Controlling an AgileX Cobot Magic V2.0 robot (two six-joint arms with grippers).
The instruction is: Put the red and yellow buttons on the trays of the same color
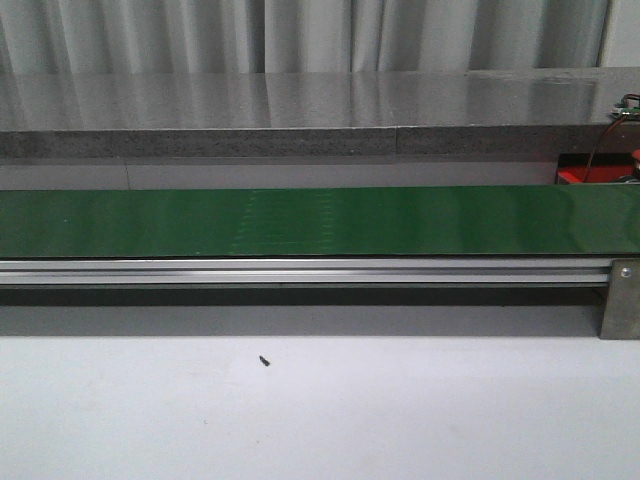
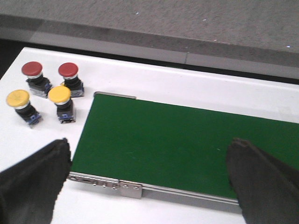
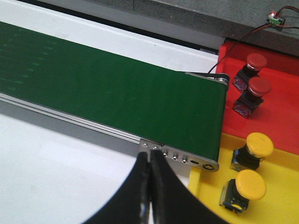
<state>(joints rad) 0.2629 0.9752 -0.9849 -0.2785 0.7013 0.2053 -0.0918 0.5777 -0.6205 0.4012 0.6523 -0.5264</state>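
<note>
In the left wrist view two red buttons (image 2: pixel 32 71) (image 2: pixel 68 71) and two yellow buttons (image 2: pixel 18 99) (image 2: pixel 60 95) stand on the white table beyond the end of the green belt (image 2: pixel 177 144). My left gripper (image 2: pixel 150 161) is open and empty above the belt's near rail. In the right wrist view two red buttons (image 3: pixel 256 62) (image 3: pixel 259 87) stand on the red tray (image 3: pixel 280 116), and two yellow buttons (image 3: pixel 259 144) (image 3: pixel 250 185) on the yellow tray (image 3: pixel 280 210). My right gripper (image 3: pixel 149 161) is shut and empty beside the belt's end bracket.
The green conveyor belt (image 1: pixel 320 220) with its aluminium rail (image 1: pixel 300 270) runs across the front view. A grey stone ledge (image 1: pixel 300 115) lies behind it. A small dark speck (image 1: pixel 264 361) lies on the white table. A small circuit board with wires (image 3: pixel 274 18) sits behind the red tray.
</note>
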